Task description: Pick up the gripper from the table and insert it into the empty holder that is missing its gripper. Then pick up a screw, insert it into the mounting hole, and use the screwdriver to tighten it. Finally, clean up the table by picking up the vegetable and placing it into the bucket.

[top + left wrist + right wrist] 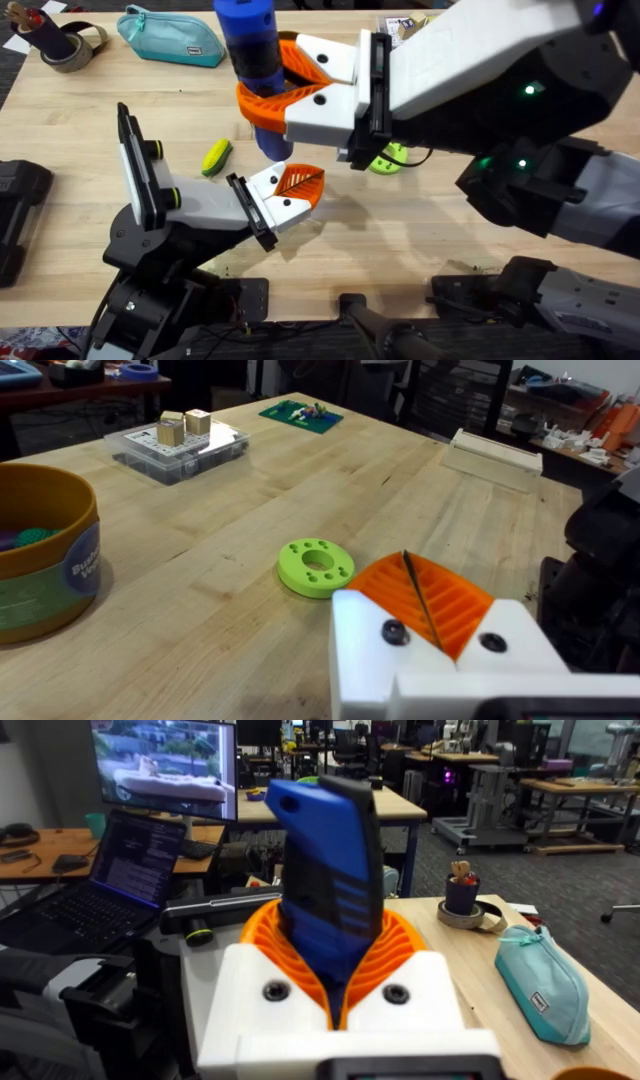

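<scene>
While clamping screwdriver (252,50), right fingers (262,106) bow around handle.

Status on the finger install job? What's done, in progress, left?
Looks done: the small orange ribbed finger piece sits in the small white holder arm. In hand: the right gripper is shut on the thick blue screwdriver, held upright above that mount, so screw tightening seems underway; the screw itself can't be made out. Left: the yellow-green toy vegetable lies on the wooden table, not in the tan bucket.
</scene>
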Robot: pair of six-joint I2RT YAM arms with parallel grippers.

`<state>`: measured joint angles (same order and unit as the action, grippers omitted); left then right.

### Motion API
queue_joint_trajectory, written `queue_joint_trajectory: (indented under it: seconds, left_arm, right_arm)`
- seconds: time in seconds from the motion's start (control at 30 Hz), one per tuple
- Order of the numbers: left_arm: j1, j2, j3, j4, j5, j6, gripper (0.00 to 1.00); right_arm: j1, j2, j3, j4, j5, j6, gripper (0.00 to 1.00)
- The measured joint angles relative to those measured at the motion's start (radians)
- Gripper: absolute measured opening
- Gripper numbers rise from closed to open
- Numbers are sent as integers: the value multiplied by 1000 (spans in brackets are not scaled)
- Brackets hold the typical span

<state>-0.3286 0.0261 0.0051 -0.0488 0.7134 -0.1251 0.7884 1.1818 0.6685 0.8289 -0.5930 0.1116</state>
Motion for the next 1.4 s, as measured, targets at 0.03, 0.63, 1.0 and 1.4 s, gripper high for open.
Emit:
queue_joint_trajectory:
  seconds: [0.03, 0.63, 1.0, 1.4]
  left_arm:
    - [0, 0, 0, -3, 0, 0, 11]
    - [0, 0, 0, -7, 0, -4, 11]
    - [0, 0, 0, -7, 0, -4, 11]
    - [0, 0, 0, -7, 0, -4, 11]
  right_arm:
    - [0, 0, 0, -7, 0, 0, 31]
    - [-58, 12, 130, -200, -64, 62, 30]
    - [-46, 11, 358, -352, -89, -13, 32]
    - [47, 35, 359, -284, -105, -14, 29]
